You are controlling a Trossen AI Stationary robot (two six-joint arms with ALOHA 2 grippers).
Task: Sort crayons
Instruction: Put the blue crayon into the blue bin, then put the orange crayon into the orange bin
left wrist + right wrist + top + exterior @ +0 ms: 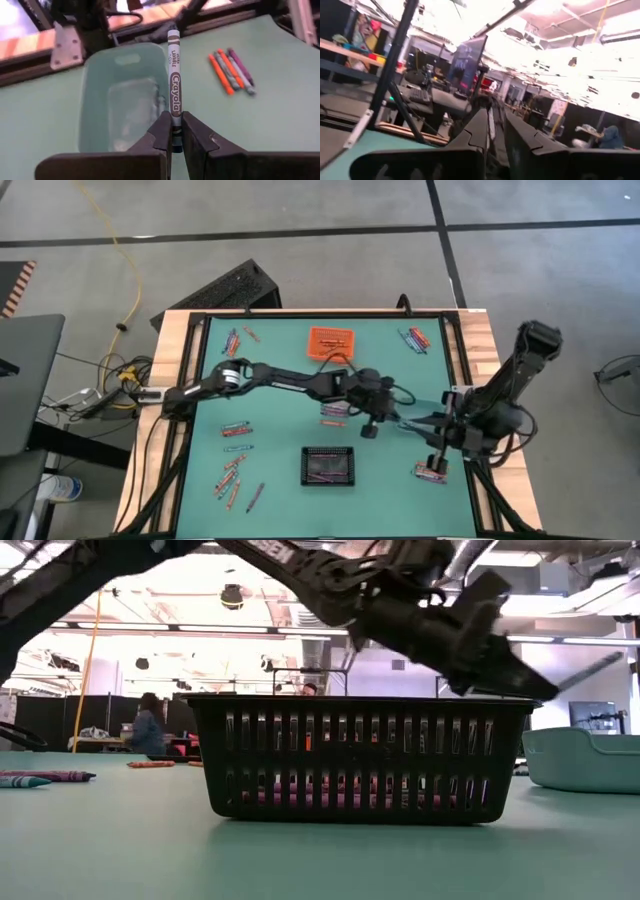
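My left gripper (174, 134) reaches from the left across the table's middle (390, 420) and is shut on a grey crayon (174, 75). It hangs over the teal bin (120, 100), which stands right of the black bin (355, 755). My right gripper (495, 125) is raised at the table's right side (445, 430) and tilts up toward the room. Whether anything sits between its fingers cannot be told. Loose crayons lie in small groups on the green mat (232, 475), (415, 338), (432, 472). My left gripper pinches the grey crayon's near end (175, 131) between its two fingers. It comes from the table's left, slanting a little down. The crayon runs on ahead in line with the fingers (590, 670), lifted clear above the teal bin. My right gripper has a narrow gap between its two fingers, and what it has there, if anything, cannot be told. The fingers slant upward, well clear of the table.
An orange bin (333, 340) stands at the far middle and the black bin (328, 465) at the near middle. More crayons lie at the far left (232, 340), at the left (237, 428) and beside my left arm (333, 412). A person sits in the room behind (148, 725).
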